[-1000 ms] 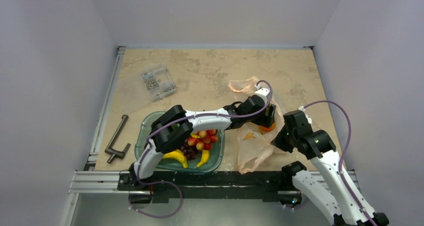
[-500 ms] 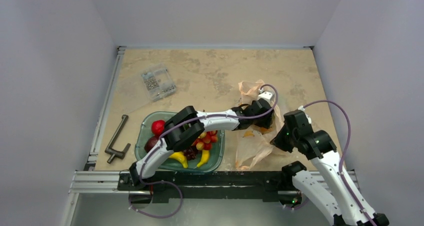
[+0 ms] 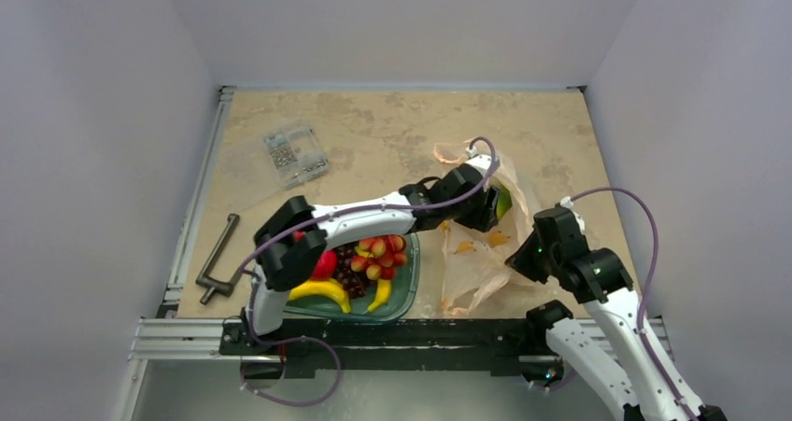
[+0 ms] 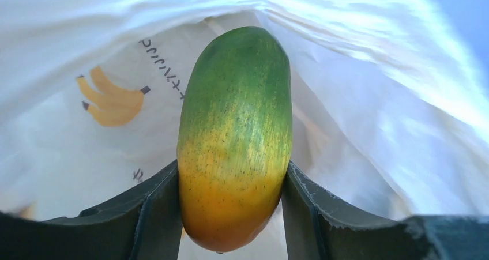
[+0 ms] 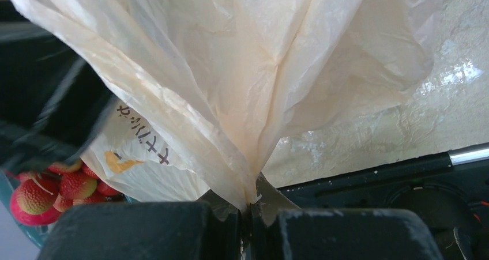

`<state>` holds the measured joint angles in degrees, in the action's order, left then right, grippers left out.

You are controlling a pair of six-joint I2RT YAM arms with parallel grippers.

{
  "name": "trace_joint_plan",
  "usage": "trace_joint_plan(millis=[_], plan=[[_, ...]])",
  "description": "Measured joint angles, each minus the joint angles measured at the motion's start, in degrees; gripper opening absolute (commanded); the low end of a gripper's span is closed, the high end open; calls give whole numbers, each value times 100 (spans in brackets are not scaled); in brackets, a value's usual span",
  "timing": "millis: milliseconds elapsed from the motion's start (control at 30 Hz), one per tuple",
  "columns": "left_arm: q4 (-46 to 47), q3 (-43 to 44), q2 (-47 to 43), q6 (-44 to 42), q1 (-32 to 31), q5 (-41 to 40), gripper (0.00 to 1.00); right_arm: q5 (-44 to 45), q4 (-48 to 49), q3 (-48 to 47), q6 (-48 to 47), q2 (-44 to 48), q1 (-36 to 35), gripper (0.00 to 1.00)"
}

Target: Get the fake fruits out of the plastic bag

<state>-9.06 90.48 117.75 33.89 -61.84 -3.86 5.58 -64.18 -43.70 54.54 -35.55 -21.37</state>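
Note:
My left gripper [image 3: 495, 206] is shut on a green-orange fake fruit [image 4: 235, 133], an oblong piece green at the top and orange at the bottom, inside the peach-pink plastic bag [image 3: 476, 258]. The fruit shows green at the bag's mouth in the top view [image 3: 503, 203]. My right gripper [image 3: 516, 260] is shut on a pinched fold of the bag [image 5: 230, 98] at its right side. The red-and-yellow berry bunch [image 3: 381, 251] and a red ball [image 3: 323, 265] lie in the teal tray [image 3: 409, 286]. The bumpy green ball is hidden.
Two yellow bananas [image 3: 322, 291] and a dark grape bunch [image 3: 350, 276] lie in the tray. A clear box of small parts [image 3: 295, 154] sits at the back left. A metal clamp [image 3: 219, 256] lies left of the tray. The black rail [image 3: 374, 337] runs along the near edge.
My left gripper has shut on the green-orange fruit and lifted slightly. The right gripper keeps its hold on the bag.

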Motion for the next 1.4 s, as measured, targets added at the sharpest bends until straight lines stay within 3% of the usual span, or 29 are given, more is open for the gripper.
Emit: trace_joint_plan(millis=[200,500,833,1000,1300,1400], plan=[[79,-750,-1344,308,382,813,0,85,192,4,-66,-11,0,0],[-153,-1517,-2083,758,533,2218,0,-76,527,138,-439,-232,0,0],[-935,-2833,-4354,750,673,2643,0,-203,850,247,-592,-153,0,0],[-2061,-3235,-5768,570,780,1738,0,-317,1093,354,-592,271,0,0],[-4301,-3652,-7698,614,785,-1405,2,-533,1287,483,-761,780,0,0],[-4916,-3851,-7884,750,787,-2371,9,-535,1292,483,-870,726,0,0]])
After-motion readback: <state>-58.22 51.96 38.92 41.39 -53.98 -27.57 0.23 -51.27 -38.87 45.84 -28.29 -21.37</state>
